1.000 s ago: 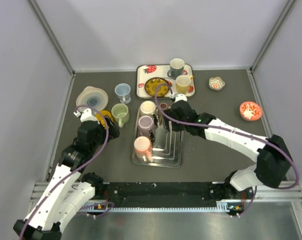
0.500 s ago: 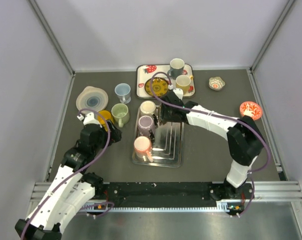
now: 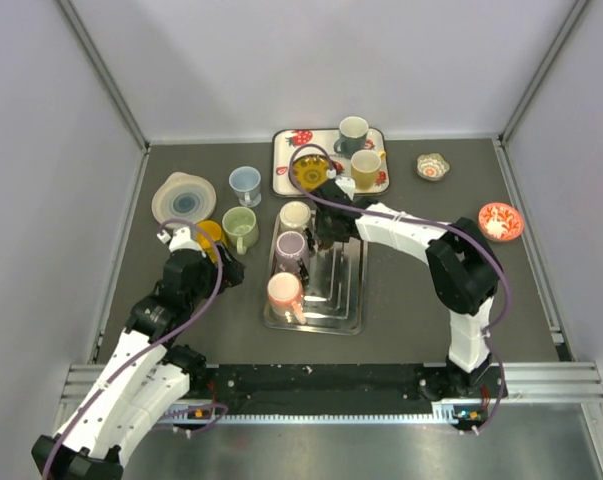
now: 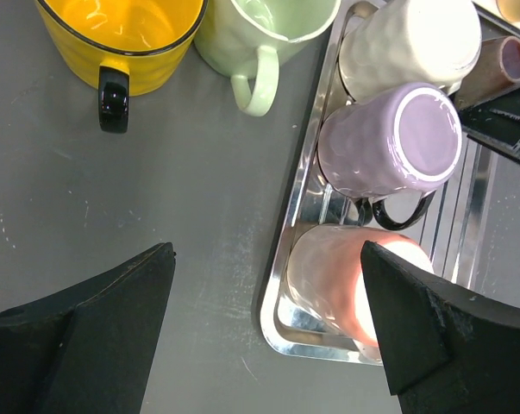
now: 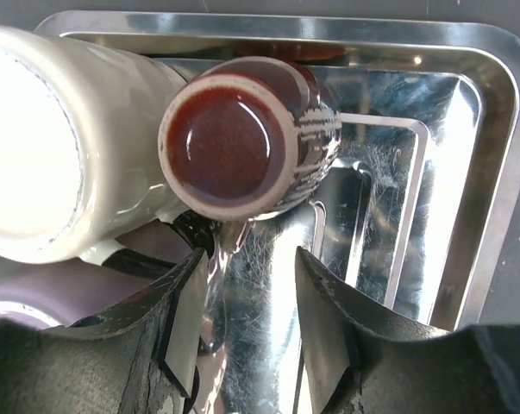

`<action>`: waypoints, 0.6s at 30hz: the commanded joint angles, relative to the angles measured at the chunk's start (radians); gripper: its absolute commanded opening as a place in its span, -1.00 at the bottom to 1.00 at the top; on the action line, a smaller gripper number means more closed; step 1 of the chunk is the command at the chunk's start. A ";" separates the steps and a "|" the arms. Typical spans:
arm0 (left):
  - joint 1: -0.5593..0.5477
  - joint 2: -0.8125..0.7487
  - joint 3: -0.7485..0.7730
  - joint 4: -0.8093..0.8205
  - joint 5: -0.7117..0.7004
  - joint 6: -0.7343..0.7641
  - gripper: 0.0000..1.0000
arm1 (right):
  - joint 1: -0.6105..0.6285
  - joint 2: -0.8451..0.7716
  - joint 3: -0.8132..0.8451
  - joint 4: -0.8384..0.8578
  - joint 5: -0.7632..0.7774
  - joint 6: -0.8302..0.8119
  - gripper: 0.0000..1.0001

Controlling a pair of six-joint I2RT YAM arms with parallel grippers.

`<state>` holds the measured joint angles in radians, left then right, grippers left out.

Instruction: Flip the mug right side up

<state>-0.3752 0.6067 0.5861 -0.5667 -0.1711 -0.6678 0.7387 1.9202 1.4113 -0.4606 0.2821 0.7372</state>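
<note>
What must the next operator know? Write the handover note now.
Left hand: open, empty, above the left edge of the tray.
Right hand: open, fingertips just short of the brown mug, not gripping it.
Brown mug: at the tray's far end beside the cream mug, apparently base up and tilted.
Done: nothing; the mug is not turned.
Left: close on the brown mug, lift, flip, set it upright.

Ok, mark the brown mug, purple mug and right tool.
brown mug (image 5: 229, 138), right wrist view, round end facing camera.
purple mug (image 4: 428, 138), left wrist view, upturned base.
right tool (image 5: 251, 267), right wrist view, between fingertips.
</note>
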 commanded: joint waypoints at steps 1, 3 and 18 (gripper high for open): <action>-0.004 -0.005 -0.014 0.059 0.012 -0.003 0.88 | -0.021 0.039 0.069 0.002 -0.007 0.010 -0.10; -0.004 -0.007 -0.017 0.059 0.010 -0.003 0.88 | -0.025 0.048 0.075 0.002 -0.012 0.019 -0.12; -0.004 -0.012 -0.040 0.071 0.021 -0.013 0.87 | -0.039 0.086 0.106 0.002 -0.006 0.021 -0.39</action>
<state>-0.3752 0.6060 0.5552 -0.5407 -0.1608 -0.6731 0.7124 2.0075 1.4738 -0.4644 0.2668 0.7601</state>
